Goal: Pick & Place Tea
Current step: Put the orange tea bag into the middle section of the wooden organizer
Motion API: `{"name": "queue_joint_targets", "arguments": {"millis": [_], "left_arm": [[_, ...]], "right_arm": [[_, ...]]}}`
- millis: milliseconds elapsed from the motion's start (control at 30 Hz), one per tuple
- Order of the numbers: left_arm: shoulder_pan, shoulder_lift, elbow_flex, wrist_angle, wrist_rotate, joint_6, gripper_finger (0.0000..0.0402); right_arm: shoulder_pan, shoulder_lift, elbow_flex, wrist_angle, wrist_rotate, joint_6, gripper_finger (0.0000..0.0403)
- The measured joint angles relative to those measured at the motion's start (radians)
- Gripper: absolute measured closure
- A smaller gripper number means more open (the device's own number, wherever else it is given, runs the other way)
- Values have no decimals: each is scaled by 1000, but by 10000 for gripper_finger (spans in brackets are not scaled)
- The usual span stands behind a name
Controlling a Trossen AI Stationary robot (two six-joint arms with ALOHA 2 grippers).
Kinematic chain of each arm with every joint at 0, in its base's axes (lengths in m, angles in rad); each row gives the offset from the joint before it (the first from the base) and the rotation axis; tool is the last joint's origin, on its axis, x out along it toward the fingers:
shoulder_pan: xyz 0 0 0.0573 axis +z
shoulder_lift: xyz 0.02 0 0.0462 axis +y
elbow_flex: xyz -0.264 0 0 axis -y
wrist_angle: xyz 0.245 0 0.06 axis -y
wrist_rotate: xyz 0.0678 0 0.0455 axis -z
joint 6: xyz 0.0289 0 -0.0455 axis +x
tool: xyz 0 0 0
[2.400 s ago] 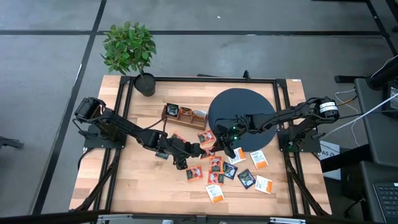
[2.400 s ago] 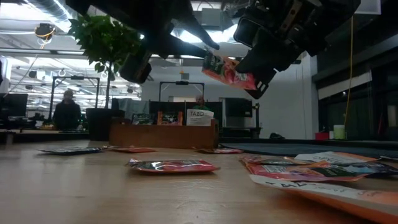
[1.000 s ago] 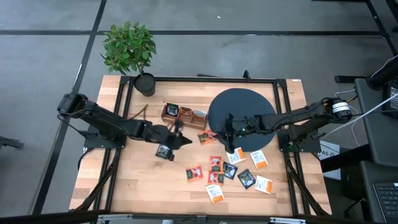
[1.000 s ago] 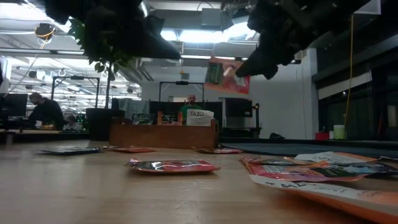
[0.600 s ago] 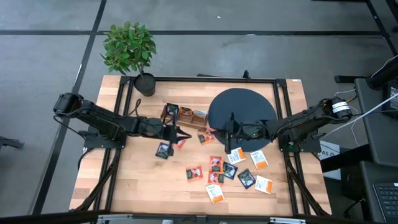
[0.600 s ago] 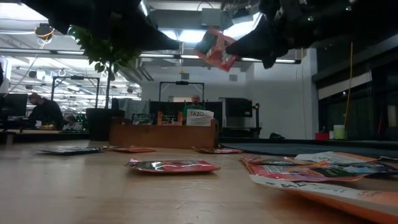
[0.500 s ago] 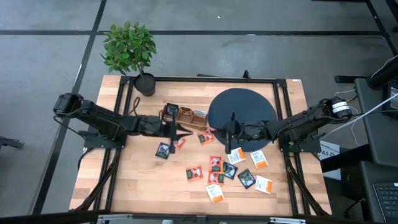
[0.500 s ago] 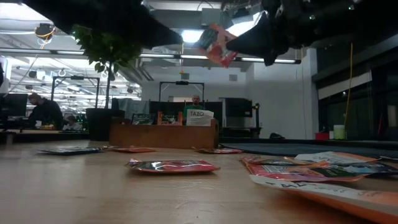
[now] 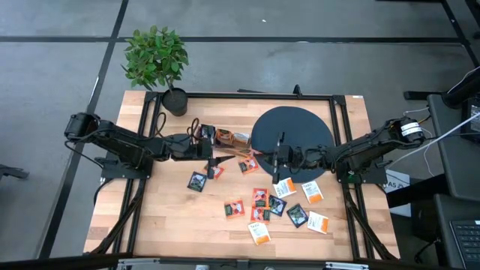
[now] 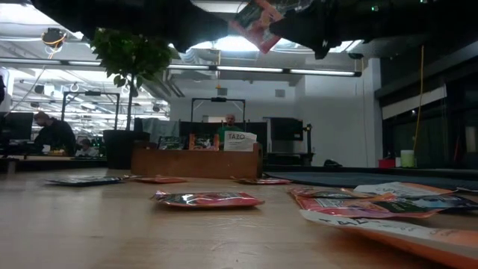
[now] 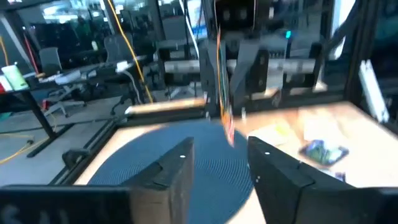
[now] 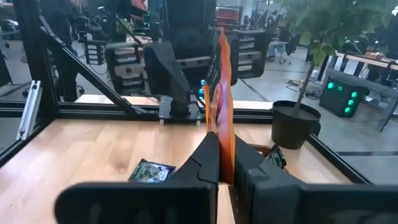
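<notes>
The right gripper (image 9: 264,157) hangs above the middle of the table with its fingers clamped on a flat red-orange tea sachet (image 12: 221,93), held on edge in the air. The left gripper (image 9: 217,160) faces it from the other side, fingers (image 11: 177,171) apart and clear of the sachet; in the left wrist view the packet hangs beyond them, not between them.

As I judge it, the work is at an early stage. The long wooden compartment tray (image 9: 223,137), just behind the two grippers, holds a few sachets, while most of the tea lies loose on the pale wooden table (image 9: 161,217). A cluster of red-orange, dark-and-green and white-and-orange sachets (image 9: 285,206) is spread out in front of the right arm. One dark sachet with green (image 9: 196,181) lies near the left arm, beside a red-orange one.

The big black round disc (image 9: 292,131) sits under the right arm, just beside the tray. A potted green plant (image 9: 155,60) stands at the far left corner, well apart. The two grippers being so close is the likeliest hindrance, I'd say.
</notes>
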Motion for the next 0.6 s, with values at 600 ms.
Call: {"name": "queue_joint_targets", "arguments": {"millis": [600], "left_arm": [[0, 60, 2, 168, 47, -112, 221]], "right_arm": [[0, 0, 0, 47, 0, -25, 387]]}}
